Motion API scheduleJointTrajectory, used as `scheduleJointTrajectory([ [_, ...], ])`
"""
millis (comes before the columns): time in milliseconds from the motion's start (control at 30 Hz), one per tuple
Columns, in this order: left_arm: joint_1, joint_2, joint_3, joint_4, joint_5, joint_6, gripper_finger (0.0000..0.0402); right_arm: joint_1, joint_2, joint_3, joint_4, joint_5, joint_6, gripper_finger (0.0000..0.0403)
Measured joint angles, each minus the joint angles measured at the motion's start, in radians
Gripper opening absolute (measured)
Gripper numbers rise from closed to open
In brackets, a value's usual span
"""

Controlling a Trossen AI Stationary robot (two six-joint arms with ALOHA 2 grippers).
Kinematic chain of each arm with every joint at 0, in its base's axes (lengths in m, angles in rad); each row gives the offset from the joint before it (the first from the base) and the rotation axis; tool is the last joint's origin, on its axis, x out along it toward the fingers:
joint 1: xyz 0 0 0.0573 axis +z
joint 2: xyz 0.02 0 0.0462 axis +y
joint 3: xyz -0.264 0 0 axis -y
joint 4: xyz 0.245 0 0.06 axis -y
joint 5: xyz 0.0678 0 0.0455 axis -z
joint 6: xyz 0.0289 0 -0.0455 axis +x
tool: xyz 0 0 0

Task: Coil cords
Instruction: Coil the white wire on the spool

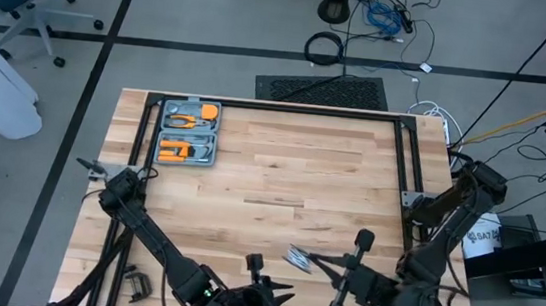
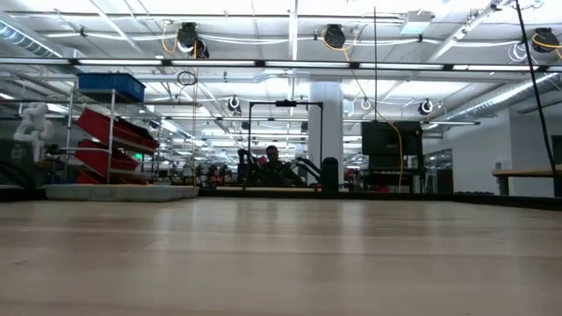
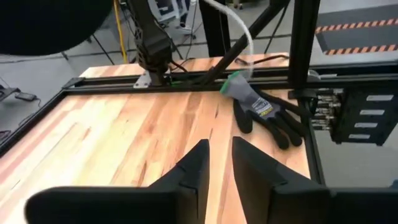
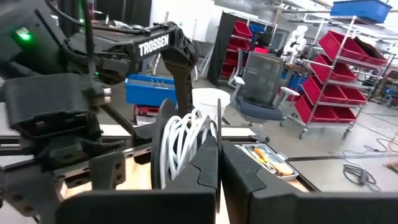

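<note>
The right gripper [image 4: 219, 165] has its jaws closed on the thin black rim of the round reel, and the cord's white loops hang bunched against it right at the fingertips. From above, this bundle [image 1: 300, 259] sits near the table's [image 1: 282, 164] front edge, lifted in front of the right arm, probably to keep the loops together while winding. The left gripper [image 3: 219, 163] waits close by over bare wood, jaws slightly parted and holding nothing, the cord not between them. A grey glove [image 3: 264, 111] lies by the frame.
</note>
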Motion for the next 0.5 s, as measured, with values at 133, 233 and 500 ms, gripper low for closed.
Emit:
scheduleJointTrajectory([
  [133,-0.010,0.000,0.000,0.004,0.000,-0.025,0.0084,0.021,-0.010,0.000,0.010,-0.001,-0.013,0.0000],
  [233,-0.024,0.000,0.000,0.025,0.000,-0.055,0.0085,0.038,-0.019,0.000,0.048,-0.003,-0.034,0.0000],
  [500,-0.037,0.045,0.000,0.273,0.101,0.094,0.0085,0.084,-0.029,0.000,0.152,-0.053,-0.109,0.0000],
])
